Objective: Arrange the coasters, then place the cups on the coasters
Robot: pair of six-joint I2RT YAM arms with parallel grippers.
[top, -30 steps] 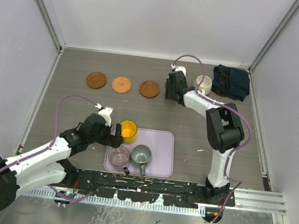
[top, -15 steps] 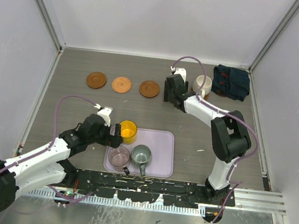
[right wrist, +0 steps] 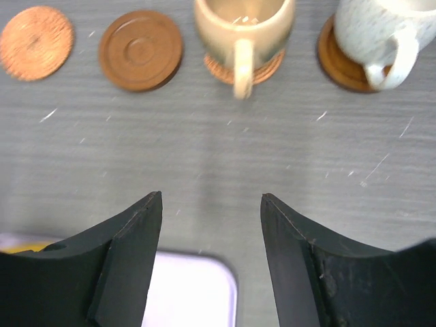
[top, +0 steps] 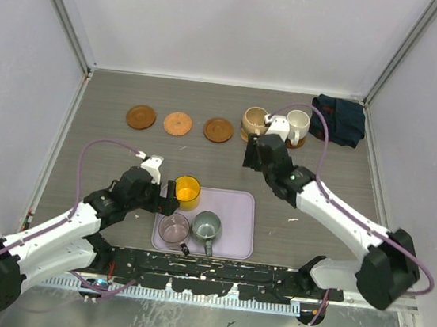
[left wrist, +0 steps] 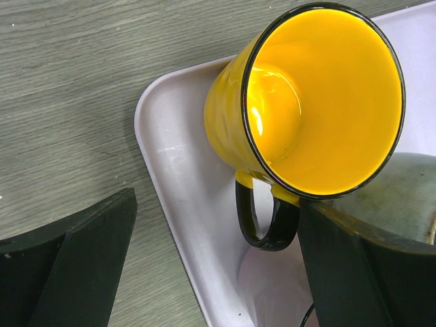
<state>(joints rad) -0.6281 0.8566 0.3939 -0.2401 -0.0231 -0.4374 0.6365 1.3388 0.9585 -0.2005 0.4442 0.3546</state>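
Three bare coasters lie in a row at the back: dark (top: 140,116), orange (top: 178,123), dark (top: 218,130). A tan cup (top: 254,121) (right wrist: 244,27) and a white cup (top: 296,127) (right wrist: 378,34) each stand on a coaster. My right gripper (top: 253,153) (right wrist: 211,196) hangs open and empty just in front of the tan cup, apart from it. The yellow cup (top: 187,191) (left wrist: 313,102) stands at the corner of the lilac tray (top: 237,206). My left gripper (top: 167,193) (left wrist: 218,201) is open beside its black handle (left wrist: 266,218), not touching it.
On the tray also stand a pale pink cup (top: 173,227) and a grey-green cup (top: 206,227) (left wrist: 402,191). A dark navy cloth (top: 338,119) lies at the back right, next to the white cup. Grey walls close in the table on three sides.
My right gripper has let go of the tan cup on its coaster and drawn back toward the near side. The left arm has stayed still.
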